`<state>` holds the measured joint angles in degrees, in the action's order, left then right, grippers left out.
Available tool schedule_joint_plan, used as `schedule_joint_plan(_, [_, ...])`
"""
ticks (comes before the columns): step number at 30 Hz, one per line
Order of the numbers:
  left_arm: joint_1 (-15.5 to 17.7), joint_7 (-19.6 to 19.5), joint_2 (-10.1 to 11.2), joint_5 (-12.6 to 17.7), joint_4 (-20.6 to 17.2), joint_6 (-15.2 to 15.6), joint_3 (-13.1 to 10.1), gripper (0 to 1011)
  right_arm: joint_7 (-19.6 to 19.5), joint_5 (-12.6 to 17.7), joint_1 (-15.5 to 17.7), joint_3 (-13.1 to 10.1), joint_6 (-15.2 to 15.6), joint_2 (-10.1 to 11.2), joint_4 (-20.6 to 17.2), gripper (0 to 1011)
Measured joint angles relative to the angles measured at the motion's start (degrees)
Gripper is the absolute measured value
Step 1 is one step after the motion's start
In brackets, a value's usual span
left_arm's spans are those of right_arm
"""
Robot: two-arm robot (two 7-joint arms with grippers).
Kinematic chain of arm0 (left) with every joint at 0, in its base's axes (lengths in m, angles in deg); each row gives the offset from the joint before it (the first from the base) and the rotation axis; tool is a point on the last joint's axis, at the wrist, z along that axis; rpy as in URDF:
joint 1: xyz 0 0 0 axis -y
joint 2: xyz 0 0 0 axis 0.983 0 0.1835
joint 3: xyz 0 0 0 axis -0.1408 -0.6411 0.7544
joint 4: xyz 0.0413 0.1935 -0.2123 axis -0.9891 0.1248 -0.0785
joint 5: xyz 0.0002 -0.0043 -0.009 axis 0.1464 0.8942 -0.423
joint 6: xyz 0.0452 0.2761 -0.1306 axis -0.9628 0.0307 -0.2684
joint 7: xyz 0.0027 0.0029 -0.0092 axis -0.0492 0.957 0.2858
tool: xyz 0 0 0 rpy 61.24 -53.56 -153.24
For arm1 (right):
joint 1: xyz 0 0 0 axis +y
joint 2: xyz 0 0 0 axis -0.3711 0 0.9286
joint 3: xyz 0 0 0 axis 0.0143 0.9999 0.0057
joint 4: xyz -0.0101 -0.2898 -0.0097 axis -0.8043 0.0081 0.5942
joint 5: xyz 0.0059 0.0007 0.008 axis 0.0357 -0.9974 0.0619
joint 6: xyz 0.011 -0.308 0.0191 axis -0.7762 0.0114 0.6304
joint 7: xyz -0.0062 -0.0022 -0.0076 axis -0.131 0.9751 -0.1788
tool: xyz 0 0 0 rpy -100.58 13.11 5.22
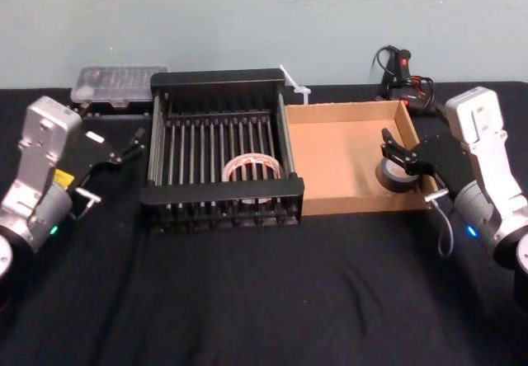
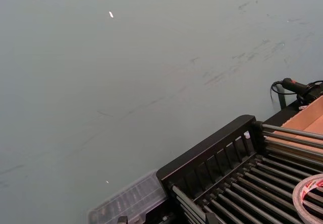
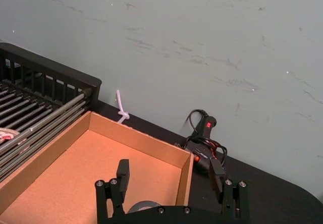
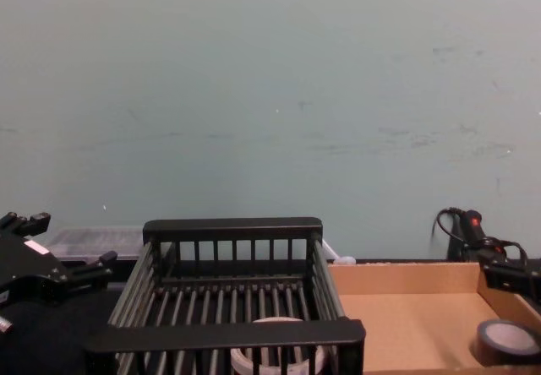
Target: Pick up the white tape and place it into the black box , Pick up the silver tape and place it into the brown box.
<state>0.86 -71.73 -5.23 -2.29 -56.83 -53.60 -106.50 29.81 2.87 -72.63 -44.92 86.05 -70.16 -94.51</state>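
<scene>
1. You found the right gripper (image 3: 169,171) over the near right corner of the brown box (image 1: 342,110). Its claw was released. The two fingers (image 3: 122,172) stood spread wide and clasped nothing.
2. You found the silver tape (image 4: 507,339) on the floor of the brown box, in that same near right corner, below the spread fingers. Neither finger touched it.
3. The silver roll lay flat. Its axis pointed straight up, with the pale centre facing upward. Being round, it had no long axis across the floor.
4. You found the white tape (image 1: 252,168) on the slatted floor of the black box (image 1: 221,191). It was close to the near wall and to the right of the middle.
5. The white ring also lay flat, with its open centre facing up. Red print showed on the inner core.
6. You found the left gripper (image 1: 130,145) to the left of the black box, apart from it, above the black table (image 1: 264,300). Its claw was released and empty, and its fingers pointed toward the crate.
7. The two boxes stood side by side with their walls touching. The black box was on the robot's left.
8. Behind the boxes you saw a clear plastic case (image 1: 115,82), a white cable tie (image 1: 295,86) and a black corded tool (image 1: 404,73).
</scene>
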Motion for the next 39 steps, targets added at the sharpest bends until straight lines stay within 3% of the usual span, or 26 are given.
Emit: schedule_joint_plan(39, [0.0, 0.0, 0.0, 0.0, 0.0, 0.0, 0.0, 1001, 0.03, 0.0, 0.0, -0.01, 0.0, 0.0, 0.0, 1002])
